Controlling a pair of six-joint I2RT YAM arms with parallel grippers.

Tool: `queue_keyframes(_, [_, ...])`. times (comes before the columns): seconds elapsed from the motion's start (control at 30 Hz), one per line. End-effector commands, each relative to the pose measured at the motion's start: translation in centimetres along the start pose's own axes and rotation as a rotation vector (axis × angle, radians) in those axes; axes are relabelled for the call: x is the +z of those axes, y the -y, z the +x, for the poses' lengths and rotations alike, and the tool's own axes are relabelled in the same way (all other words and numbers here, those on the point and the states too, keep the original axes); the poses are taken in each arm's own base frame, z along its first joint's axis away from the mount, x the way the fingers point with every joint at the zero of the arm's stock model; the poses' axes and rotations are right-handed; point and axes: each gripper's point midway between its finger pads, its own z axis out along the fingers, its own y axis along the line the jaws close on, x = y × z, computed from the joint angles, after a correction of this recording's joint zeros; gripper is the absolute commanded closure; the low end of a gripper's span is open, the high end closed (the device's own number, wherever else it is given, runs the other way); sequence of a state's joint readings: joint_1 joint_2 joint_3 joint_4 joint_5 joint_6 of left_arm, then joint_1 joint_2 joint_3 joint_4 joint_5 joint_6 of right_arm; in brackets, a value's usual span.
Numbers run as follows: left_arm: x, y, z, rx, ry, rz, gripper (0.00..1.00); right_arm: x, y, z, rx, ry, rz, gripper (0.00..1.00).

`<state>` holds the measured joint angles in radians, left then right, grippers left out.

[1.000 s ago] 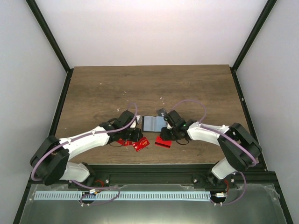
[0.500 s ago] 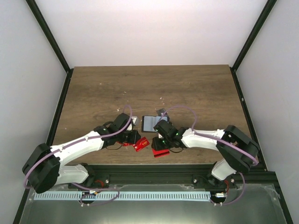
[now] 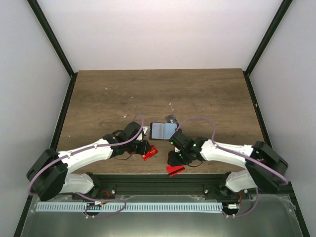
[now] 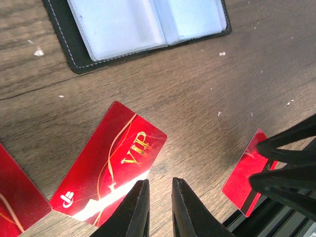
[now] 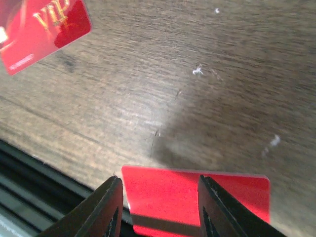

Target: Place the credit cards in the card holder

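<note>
The card holder [image 3: 163, 130] lies open on the table, its clear pockets showing in the left wrist view [image 4: 143, 29]. A red VIP card [image 3: 149, 152] lies flat in front of it, and also shows in the left wrist view [image 4: 108, 163]. My left gripper [image 3: 141, 147] hovers at that card's right edge [image 4: 159, 190], jaws nearly together, nothing between them. My right gripper [image 3: 176, 159] is open, its fingers above the left edge and middle of a plain red card [image 5: 197, 197] that overhangs the table's near edge [image 3: 175, 170]. Another red card [image 4: 12, 197] shows at the far left.
A small dark grey card [image 3: 171, 118] lies just behind the card holder. The black frame rail [image 3: 158, 180] runs right below the near table edge. The right gripper's black fingers [image 4: 286, 168] show in the left wrist view, over the overhanging card [image 4: 242, 175].
My right gripper has moved toward the near edge, and the plain red card has slid with it until it overhangs the table. The left gripper has barely shifted.
</note>
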<state>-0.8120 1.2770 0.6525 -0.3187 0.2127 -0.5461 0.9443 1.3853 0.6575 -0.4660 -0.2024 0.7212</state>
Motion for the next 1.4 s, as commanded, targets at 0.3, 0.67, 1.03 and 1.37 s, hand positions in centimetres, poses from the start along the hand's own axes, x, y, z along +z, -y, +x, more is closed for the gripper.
queue_keyframes(0.3, [2.9,4.4,0.7,0.130,-0.085,0.127,0.84,-3.2,1.7,4.8,0.417,-0.005,-0.107,0.40])
queue_keyframes(0.67, [5.1,7.2,2.9,0.199,-0.191,0.220,0.85,-0.9,2.3,7.9,0.665,-0.058,-0.308,0.41])
queue_keyframes(1.03, [7.7,7.6,4.3,0.226,-0.275,0.226,0.85,-0.4,2.3,5.5,0.763,0.062,-0.398,0.45])
queue_keyframes(1.37, [9.5,7.4,7.7,0.239,-0.385,0.213,0.85,0.1,3.1,4.4,0.810,0.138,-0.407,0.49])
